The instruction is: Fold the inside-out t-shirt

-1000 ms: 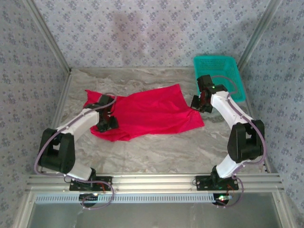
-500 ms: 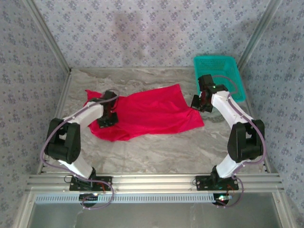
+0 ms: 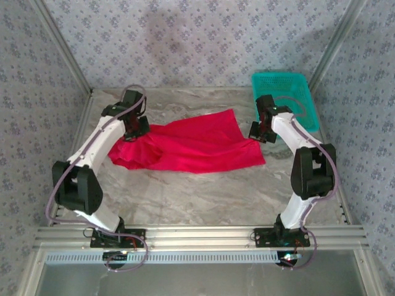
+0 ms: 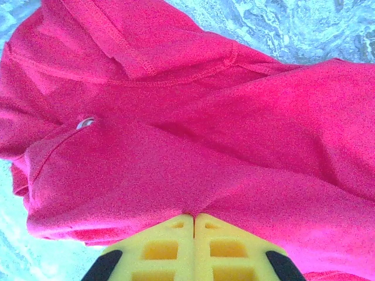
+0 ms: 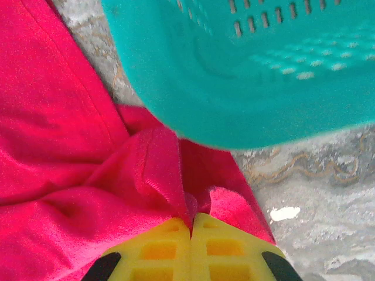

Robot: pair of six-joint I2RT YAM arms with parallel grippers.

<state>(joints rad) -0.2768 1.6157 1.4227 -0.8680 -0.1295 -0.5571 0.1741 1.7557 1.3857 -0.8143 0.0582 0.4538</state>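
The left gripper (image 3: 134, 127) was clenched on the left end of the inside-out t-shirt (image 3: 197, 145), which lay spread across the middle of the table (image 3: 203, 191) toward its far edge, its small white tag (image 4: 85, 123) unreadable, and the right gripper (image 3: 259, 132) pinched the right edge just beside the teal basket (image 3: 279, 75)

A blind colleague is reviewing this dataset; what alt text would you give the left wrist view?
The left gripper, yellow fingers pressed together, pinches a fold of the red t-shirt at the bottom edge. Exposed seams and a small white tag show on the crumpled cloth, with grey marbled table at the top right.
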